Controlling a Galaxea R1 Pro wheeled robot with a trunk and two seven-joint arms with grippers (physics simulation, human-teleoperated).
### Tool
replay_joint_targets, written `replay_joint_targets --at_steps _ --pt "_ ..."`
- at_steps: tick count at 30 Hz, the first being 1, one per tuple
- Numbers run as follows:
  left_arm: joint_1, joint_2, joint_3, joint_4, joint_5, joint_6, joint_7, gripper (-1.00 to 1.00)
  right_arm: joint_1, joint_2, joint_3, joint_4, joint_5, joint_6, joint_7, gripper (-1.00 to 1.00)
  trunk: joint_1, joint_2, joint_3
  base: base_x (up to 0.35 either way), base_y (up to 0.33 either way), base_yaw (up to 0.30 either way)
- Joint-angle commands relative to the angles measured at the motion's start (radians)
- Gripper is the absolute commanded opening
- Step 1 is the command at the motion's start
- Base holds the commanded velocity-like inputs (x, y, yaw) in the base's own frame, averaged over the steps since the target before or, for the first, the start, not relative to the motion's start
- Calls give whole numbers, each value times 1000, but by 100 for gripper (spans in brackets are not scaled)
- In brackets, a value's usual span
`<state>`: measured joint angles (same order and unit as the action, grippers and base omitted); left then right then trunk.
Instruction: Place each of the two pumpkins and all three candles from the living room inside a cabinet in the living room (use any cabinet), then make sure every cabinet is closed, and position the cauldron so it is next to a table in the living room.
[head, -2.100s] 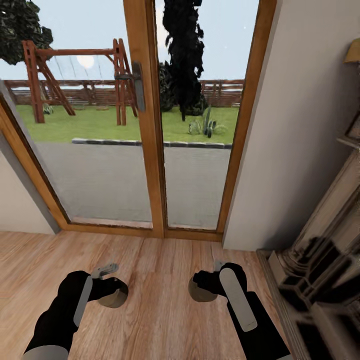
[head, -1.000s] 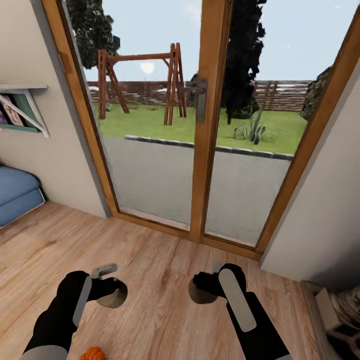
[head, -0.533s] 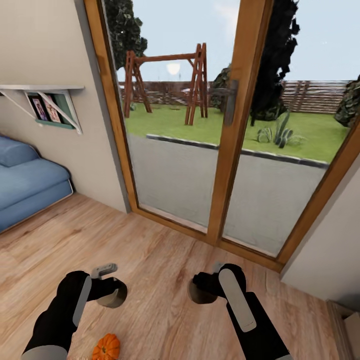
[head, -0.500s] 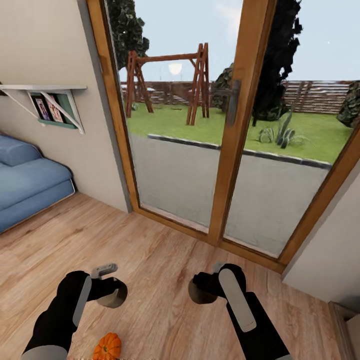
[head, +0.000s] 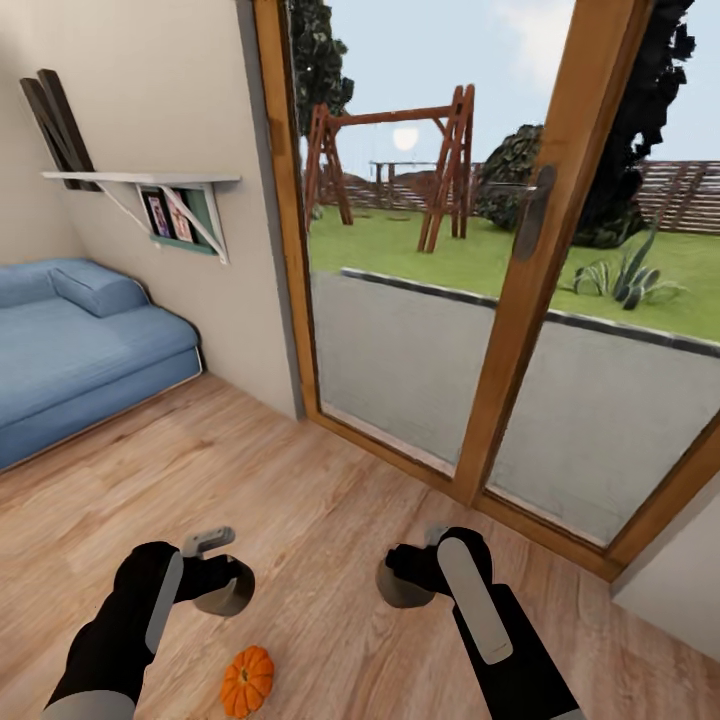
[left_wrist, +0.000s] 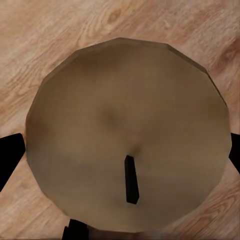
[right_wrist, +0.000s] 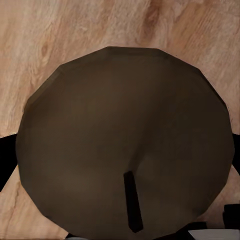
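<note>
Head view: both arms hang low over the wood floor (head: 330, 500) in front of the glass door (head: 500, 300). The left pincer (head: 222, 585) and right pincer (head: 405, 580) each grip a candle. One pumpkin (head: 247, 680) sits on the floor just below the left pincer, with the blue sofa (head: 80, 340) well off to the side.

Left wrist view: the candle (left_wrist: 127, 135) is clamped between dark fingers (left_wrist: 10, 157), wick showing.

Right wrist view: same deal with a darker candle (right_wrist: 125, 135).

Looks like the carrying step; next it needs to find the cabinet.

I see a wood plank floor (head: 330, 500); one pumpkin (head: 247, 680) rests on it just below my left hand (head: 222, 585), a blue sofa (head: 70, 345) beyond.
</note>
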<state>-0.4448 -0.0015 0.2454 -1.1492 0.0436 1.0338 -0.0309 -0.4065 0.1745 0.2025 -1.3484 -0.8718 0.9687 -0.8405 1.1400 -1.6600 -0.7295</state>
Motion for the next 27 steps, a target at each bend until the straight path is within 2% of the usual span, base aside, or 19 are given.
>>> replay_joint_targets --at_steps 1,9,22,27 --pt "0 0 0 0 1 0 0 -100 0 0 0 0 -1 -1 0 -100 -4 7 3 0 0 292" --pt "0 -2 0 0 1 0 0 -100 0 0 1 0 -1 -2 1 -100 -35 63 28 0 0 265" --pt "0 -3 -1 0 1 0 0 -100 0 0 2 5 -1 -1 1 -100 -84 154 68 0 0 22" --pt "0 -3 -1 0 1 0 0 -100 0 0 3 6 0 -1 1 -100 -84 154 71 0 0 206"
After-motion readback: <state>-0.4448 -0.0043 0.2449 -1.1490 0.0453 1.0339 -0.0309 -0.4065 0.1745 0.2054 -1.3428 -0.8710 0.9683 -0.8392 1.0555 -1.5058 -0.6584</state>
